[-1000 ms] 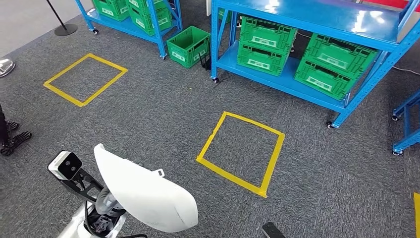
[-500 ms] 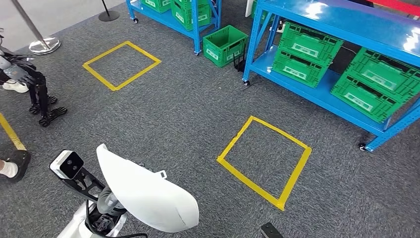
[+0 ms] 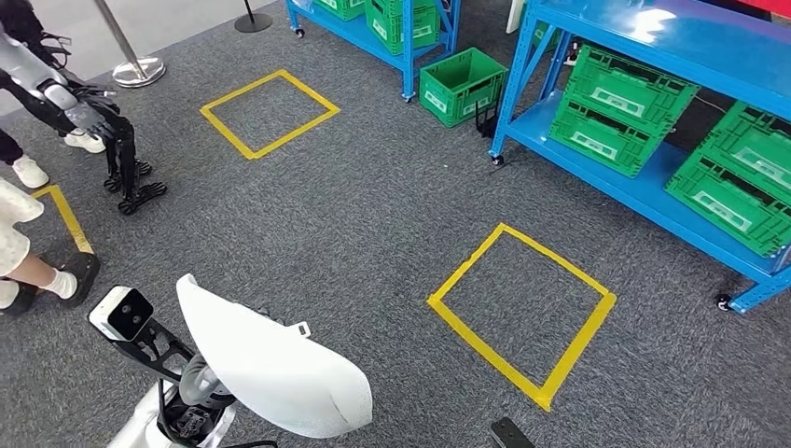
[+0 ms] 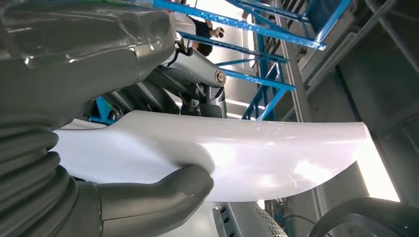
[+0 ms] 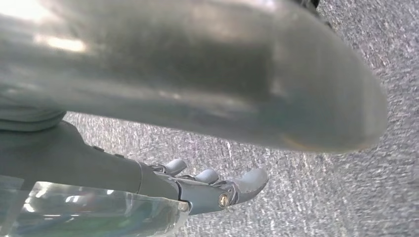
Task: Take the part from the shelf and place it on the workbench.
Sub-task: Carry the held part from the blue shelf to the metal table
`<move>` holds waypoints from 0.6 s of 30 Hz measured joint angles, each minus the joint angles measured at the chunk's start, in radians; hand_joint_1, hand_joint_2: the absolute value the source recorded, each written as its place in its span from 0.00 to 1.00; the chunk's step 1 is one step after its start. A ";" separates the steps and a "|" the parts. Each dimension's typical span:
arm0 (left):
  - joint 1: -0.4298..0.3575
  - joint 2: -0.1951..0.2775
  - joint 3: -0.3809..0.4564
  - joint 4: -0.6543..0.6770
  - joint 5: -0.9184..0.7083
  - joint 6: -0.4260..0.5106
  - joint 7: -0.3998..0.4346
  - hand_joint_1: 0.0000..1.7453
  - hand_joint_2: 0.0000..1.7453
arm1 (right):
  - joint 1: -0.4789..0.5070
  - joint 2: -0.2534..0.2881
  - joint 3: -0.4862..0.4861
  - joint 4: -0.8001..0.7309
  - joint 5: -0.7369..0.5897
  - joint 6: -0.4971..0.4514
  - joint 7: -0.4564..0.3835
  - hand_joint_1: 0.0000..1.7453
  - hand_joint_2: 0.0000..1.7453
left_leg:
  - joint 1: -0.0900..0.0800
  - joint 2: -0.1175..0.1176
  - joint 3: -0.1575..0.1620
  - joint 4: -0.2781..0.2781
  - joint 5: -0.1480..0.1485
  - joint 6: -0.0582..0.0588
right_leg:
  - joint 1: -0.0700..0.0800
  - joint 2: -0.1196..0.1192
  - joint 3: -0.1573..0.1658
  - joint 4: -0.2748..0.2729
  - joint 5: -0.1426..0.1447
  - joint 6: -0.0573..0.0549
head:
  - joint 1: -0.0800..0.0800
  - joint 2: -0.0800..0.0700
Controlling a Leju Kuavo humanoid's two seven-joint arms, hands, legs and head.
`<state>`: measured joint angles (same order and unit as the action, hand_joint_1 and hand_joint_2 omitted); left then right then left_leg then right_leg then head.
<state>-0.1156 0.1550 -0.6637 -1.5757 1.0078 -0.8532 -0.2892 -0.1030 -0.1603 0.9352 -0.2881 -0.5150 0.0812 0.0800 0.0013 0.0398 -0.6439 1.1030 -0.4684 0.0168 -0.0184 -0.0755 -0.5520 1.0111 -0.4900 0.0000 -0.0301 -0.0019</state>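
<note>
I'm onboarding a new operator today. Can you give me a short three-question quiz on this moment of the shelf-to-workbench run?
1. True or false: the left robot hand holds the smooth white curved plastic part.
2. What does the yellow tape square nearest the robot lie on? A) grey carpet B) blue shelf C) green crate
3. Fill in: the green plastic crates sit on a ____ metal shelf rack.

Key: 1 true; 2 A; 3 blue.
</note>
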 joint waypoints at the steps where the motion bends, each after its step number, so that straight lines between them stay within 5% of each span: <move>1: -0.001 0.000 0.000 -0.001 0.000 0.000 -0.001 1.00 1.00 | 0.000 0.001 0.000 0.000 0.000 -0.001 -0.001 0.00 0.00 | -0.006 0.021 0.028 -0.055 0.016 0.009 | 0.003 -0.007 0.000 0.000 -0.001 0.002 | 0.001 0.000; 3: -0.002 -0.001 0.001 -0.002 -0.001 -0.001 -0.003 1.00 1.00 | 0.000 0.004 0.000 0.000 0.001 -0.002 -0.001 0.00 0.00 | -0.018 0.040 0.044 -0.093 0.020 0.021 | 0.005 -0.025 0.001 -0.003 -0.002 0.007 | 0.001 0.000; 5: -0.001 0.000 0.002 -0.002 -0.002 -0.002 -0.006 1.00 1.00 | 0.000 0.006 -0.001 -0.001 0.004 -0.003 -0.001 0.00 0.00 | -0.018 0.015 0.048 -0.107 0.029 0.028 | 0.006 -0.037 0.006 -0.008 -0.004 0.014 | 0.001 0.000; 7: -0.002 0.000 0.003 -0.002 -0.004 -0.003 -0.007 1.00 1.00 | -0.002 0.007 -0.001 -0.003 0.008 -0.005 -0.001 0.00 0.00 | -0.012 -0.009 0.058 -0.127 0.043 0.036 | 0.003 0.003 -0.007 0.026 -0.027 0.016 | 0.004 0.000; 9: -0.003 -0.002 0.004 -0.003 -0.006 -0.004 -0.008 1.00 1.00 | -0.001 0.006 -0.001 -0.004 0.012 -0.005 0.000 0.00 0.00 | -0.010 -0.035 0.060 -0.133 0.050 0.041 | 0.001 0.056 -0.063 0.146 -0.078 0.008 | 0.008 0.000; 11: -0.001 -0.003 0.004 -0.003 -0.010 -0.004 -0.008 1.00 1.00 | 0.004 0.004 -0.001 -0.003 0.013 -0.005 0.002 0.00 0.00 | -0.012 -0.066 0.058 -0.132 0.050 0.042 | 0.001 0.070 -0.123 0.265 -0.113 0.008 | 0.010 0.000; 12: 0.000 -0.003 0.004 -0.002 -0.011 -0.004 -0.008 1.00 1.00 | 0.005 0.003 -0.001 -0.003 0.014 -0.005 0.003 0.00 0.00 | -0.012 -0.082 0.058 -0.130 0.050 0.042 | 0.000 0.071 -0.132 0.277 -0.108 0.015 | 0.010 0.000; 15: 0.001 -0.003 0.004 -0.002 -0.012 -0.003 -0.008 1.00 1.00 | 0.001 0.000 -0.001 -0.003 0.017 -0.003 0.004 0.00 0.00 | -0.010 -0.123 0.055 -0.116 0.046 0.035 | -0.006 0.098 -0.064 0.114 -0.031 0.041 | 0.010 0.000; 18: 0.001 -0.002 0.004 -0.002 -0.014 -0.001 -0.008 1.00 1.00 | -0.005 -0.001 0.000 -0.004 0.020 0.001 0.005 0.00 0.00 | -0.013 -0.151 0.040 -0.097 0.039 0.022 | -0.007 0.125 -0.020 0.013 0.007 0.029 | 0.009 0.000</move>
<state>-0.1148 0.1526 -0.6593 -1.5778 0.9940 -0.8546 -0.2976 -0.1084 -0.1610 0.9348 -0.2916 -0.4948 0.0824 0.0849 -0.0117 -0.1111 -0.6038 1.0058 -0.4293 0.0388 -0.0250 0.0497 -0.5718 1.0240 -0.4828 0.0294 -0.0208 -0.0019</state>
